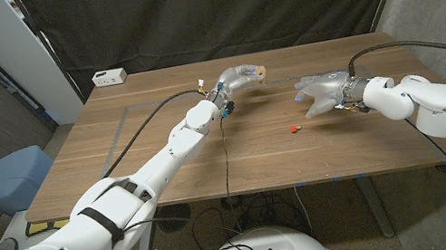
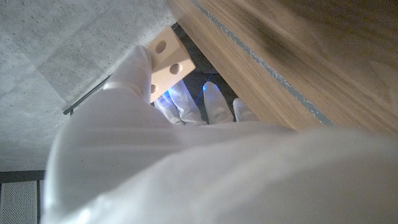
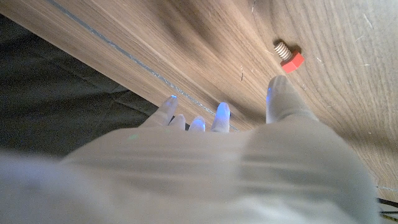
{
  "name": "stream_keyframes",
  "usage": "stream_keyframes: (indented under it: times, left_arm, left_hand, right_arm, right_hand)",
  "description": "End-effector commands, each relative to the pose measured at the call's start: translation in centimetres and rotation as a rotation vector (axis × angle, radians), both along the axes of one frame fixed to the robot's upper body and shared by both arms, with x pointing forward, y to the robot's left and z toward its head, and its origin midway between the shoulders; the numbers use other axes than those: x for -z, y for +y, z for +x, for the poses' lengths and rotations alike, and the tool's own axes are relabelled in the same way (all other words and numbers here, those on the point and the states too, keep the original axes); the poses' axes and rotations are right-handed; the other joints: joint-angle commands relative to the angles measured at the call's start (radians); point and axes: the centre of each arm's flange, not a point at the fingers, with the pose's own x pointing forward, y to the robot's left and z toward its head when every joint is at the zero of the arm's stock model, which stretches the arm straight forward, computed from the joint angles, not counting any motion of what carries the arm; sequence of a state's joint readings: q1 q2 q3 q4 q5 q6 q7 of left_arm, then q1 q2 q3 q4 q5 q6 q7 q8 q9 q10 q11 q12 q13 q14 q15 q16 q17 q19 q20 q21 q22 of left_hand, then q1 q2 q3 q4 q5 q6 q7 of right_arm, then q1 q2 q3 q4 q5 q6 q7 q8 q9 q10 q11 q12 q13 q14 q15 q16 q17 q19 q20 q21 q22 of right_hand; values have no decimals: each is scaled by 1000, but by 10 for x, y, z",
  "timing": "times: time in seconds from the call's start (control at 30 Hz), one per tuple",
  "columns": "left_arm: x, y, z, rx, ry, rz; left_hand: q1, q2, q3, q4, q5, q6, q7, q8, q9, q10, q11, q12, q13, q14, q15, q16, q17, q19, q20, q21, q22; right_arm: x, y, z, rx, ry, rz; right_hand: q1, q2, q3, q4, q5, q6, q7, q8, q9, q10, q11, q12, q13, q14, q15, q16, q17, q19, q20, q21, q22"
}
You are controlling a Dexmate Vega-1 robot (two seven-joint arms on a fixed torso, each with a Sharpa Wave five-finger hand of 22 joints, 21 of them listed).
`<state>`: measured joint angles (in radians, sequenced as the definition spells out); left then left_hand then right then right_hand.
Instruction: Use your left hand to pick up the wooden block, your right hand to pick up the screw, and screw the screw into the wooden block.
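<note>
I am keeping the left hand (image 1: 236,79) raised over the far middle of the brown wooden table (image 1: 178,183), and it is gripping the pale rectangular wooden block (image 2: 165,61); in the left wrist view the fingers are curling around the block from one side while its face with round holes is staying uncovered, which I judge is the point of this grip, since a hole has to be open for the thread. From the block, the small screw with the red hexagonal head (image 1: 294,128) is lying at about five o'clock, on the bare tabletop and touching neither hand. I am holding the right hand (image 1: 320,92) just above the wood at roughly one o'clock from the screw, near it but apart; its fingers are spread and holding nothing, with the thumb (image 3: 281,96) pointing toward the screw in the right wrist view. I judge this hand is lining up for a pinch, so the block is secured and the screw pickup is not yet done.
</note>
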<state>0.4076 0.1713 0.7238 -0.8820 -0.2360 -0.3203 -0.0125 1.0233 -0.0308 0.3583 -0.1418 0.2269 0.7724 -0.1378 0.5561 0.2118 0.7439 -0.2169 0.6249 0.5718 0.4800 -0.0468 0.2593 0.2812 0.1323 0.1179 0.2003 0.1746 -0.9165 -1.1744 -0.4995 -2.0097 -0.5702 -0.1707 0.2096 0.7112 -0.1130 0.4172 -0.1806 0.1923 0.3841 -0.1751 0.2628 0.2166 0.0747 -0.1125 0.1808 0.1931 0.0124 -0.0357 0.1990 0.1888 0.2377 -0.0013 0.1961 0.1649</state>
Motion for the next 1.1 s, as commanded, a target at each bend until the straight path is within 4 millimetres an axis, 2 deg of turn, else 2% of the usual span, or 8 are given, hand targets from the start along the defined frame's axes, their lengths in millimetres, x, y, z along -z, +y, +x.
stream_keyframes:
  times: [0.03,0.33,0.47,1.1]
  left_arm:
    - [1,0,2,-6,-5,-5]
    - [0,0,2,-12,-9,-1]
    - [0,0,3,-12,-9,-1]
    - [2,-4,8,-9,-3,10]
  left_hand:
    - [-4,20,-3,-4,6,23,-3,57,9,14,-4,4,2,-7,-115,0,2,-7,-3,-3,4]
    - [-1,17,-6,-7,6,24,-4,58,9,13,-4,-1,-2,-6,-115,-1,0,-7,-2,-3,4]
    - [1,20,-7,-7,7,23,-2,58,8,14,-4,-2,-2,-6,-115,-1,0,-7,-1,-3,4]
    - [3,25,-11,-7,7,27,-1,61,7,15,-4,-8,-4,-5,-115,-1,-1,-7,0,-3,4]
  right_arm:
    - [6,9,4,-14,18,-24]
    - [10,18,7,-14,26,-44]
    - [12,21,8,-13,30,-42]
    - [20,30,6,13,53,-40]
  right_hand:
    - [13,-5,10,-1,-3,4,-2,7,4,-5,4,3,4,7,-11,3,3,1,12,0,5]
    - [25,-10,16,2,-2,-7,-7,8,10,-19,13,1,5,-3,5,0,5,-5,24,-4,5]
    - [35,-8,23,3,3,-4,0,13,13,-9,33,7,6,-3,9,1,6,-7,26,-5,5]
    - [35,-13,27,11,8,-1,15,25,23,-19,52,6,7,-11,22,1,10,-11,31,-7,6]
